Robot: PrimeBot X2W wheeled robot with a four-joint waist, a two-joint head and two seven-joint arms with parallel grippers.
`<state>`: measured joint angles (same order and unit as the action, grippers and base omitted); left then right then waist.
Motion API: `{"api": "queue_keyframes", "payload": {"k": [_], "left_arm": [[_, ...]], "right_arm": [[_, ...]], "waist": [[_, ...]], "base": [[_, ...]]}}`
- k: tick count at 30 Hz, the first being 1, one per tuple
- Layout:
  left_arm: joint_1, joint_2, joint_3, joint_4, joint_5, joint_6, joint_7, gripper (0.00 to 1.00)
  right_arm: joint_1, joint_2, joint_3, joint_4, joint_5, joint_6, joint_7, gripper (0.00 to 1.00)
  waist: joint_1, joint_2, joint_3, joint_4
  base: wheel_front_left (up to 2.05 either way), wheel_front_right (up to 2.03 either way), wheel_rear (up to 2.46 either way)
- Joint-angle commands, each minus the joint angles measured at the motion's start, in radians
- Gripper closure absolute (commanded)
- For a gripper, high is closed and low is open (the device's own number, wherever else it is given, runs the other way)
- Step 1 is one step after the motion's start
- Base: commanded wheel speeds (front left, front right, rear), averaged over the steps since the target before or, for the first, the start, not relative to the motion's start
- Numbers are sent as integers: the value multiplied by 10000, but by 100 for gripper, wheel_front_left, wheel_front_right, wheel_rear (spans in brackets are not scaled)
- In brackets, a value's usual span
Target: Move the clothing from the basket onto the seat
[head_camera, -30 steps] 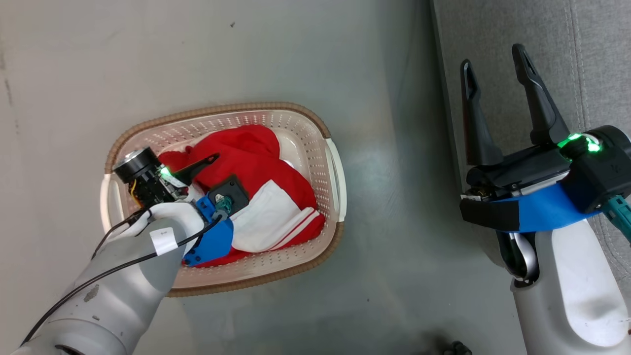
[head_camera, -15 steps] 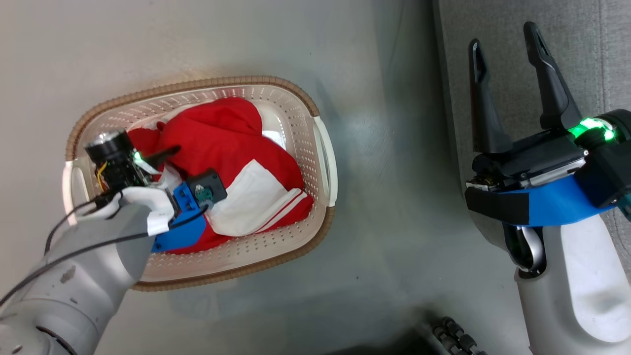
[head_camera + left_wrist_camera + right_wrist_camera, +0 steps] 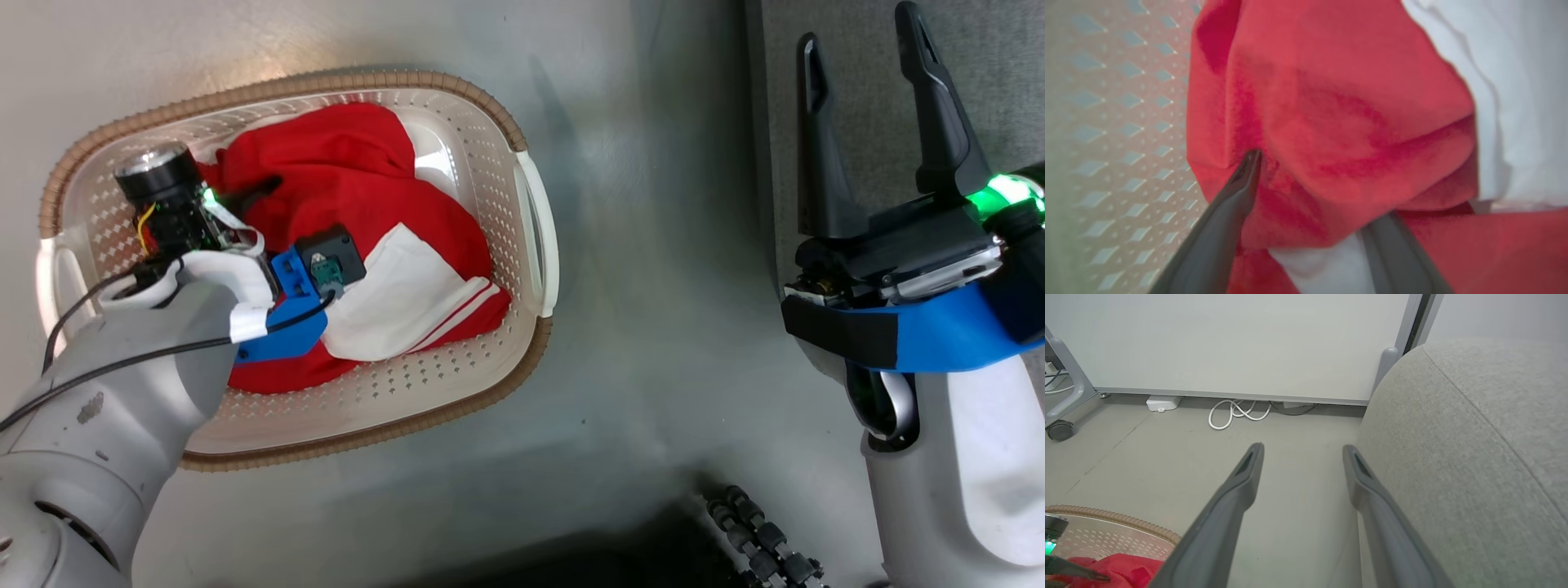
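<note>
The cream basket [image 3: 535,220] with its brown rim stands on the floor at the left. The red and white clothing [image 3: 359,180] lies bunched inside it. My left gripper [image 3: 265,216] points down into the pile. In the left wrist view the left gripper [image 3: 1323,183] is open, its fingers [image 3: 1237,192] pressed into the clothing [image 3: 1347,102], with a red fold bulging between them. My right gripper [image 3: 857,28] is open and holds nothing, over the edge of the grey seat [image 3: 1004,82]. The right wrist view shows the right gripper [image 3: 1302,448] beside the seat [image 3: 1474,457], with the basket [image 3: 1126,526] low at the left.
Bare grey floor [image 3: 653,327] lies between basket and seat. A dark ribbed part [image 3: 759,547] sits at the bottom edge. Ahead of the right gripper are a pale wall panel [image 3: 1229,339], a coiled white cable [image 3: 1237,414], a white box [image 3: 1163,402] and a caster wheel [image 3: 1059,430].
The head camera has moved, so basket and seat sit differently in the picture. My left gripper has sunk lower into the clothing. Both grippers stay open.
</note>
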<state>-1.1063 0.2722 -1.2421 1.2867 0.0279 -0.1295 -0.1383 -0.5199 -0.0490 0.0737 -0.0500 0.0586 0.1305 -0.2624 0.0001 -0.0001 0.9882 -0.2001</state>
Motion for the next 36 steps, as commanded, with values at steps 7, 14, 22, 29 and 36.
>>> {"api": "queue_keyframes", "payload": {"k": [7,14,22,29,36], "left_arm": [[-332,-142,-88,25,-20,18,-404,100],[-106,-426,211,26,-528,30,-793,100],[319,-995,450,-268,-1035,185,-1215,100],[849,-1382,920,-1364,-1689,372,-1276,100],[1747,-1272,1573,-2797,-2283,597,-1282,100]], "right_arm": [[-36,-26,-51,-81,108,5,-38,0],[-147,-25,-86,40,48,5,-38,0],[47,-26,-100,249,-101,5,-38,0],[413,-28,-127,515,-226,5,-38,0],[862,-28,-174,779,-330,5,-38,0]], "waist": [[-1,1,210,16],[-1,1,-59,210],[-1,1,-951,515],[-1,1,-2071,877],[-1,1,-3390,1201]], "base": [[0,0,0],[0,0,0],[0,0,0],[0,0,0],[0,0,0]]}}
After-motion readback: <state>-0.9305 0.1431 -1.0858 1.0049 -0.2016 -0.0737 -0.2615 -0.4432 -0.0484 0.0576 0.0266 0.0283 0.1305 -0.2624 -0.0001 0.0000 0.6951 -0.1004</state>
